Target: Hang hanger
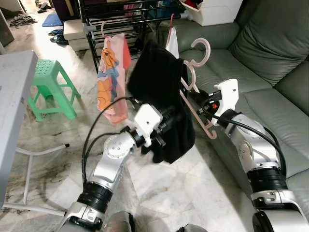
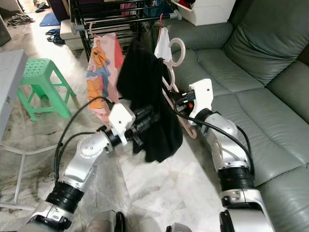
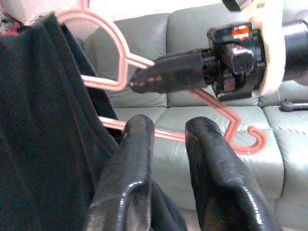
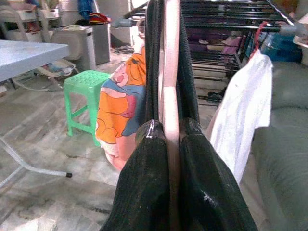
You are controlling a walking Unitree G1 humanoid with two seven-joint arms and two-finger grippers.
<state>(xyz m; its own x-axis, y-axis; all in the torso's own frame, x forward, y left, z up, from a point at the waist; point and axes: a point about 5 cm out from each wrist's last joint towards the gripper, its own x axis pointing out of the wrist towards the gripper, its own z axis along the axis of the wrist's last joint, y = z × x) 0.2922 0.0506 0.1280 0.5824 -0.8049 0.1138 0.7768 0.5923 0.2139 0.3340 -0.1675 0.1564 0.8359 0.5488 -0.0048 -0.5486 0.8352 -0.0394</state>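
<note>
Hanger first: you have a pale pink plastic hanger (image 1: 195, 92) carrying a black garment (image 1: 161, 104), held up in mid-air at centre, in front of the black metal drying rack (image 1: 120, 19) at 12 o'clock. Your right gripper (image 4: 168, 137) is clenched on the hanger's pink bar; both black fingers press against it from either side. Your left gripper (image 3: 168, 144) sits just beside the lower edge of the black garment, its fingers slightly parted with nothing between them; the hanger bar passes behind them. The hanger's hook (image 1: 203, 50) points up toward 1 o'clock, apart from the rack rail.

On the rack you can see an orange-and-pink printed child's garment (image 1: 112, 77) hanging at 11 o'clock, and a white garment (image 1: 172, 42) on a red hanger just right of the black one. A green plastic stool (image 1: 50, 87) stands on the marble floor (image 1: 164, 188) at 9 o'clock, beside the grey table (image 1: 12, 96). The grey-green leather sofa (image 1: 270, 63) runs along 2 to 4 o'clock.
</note>
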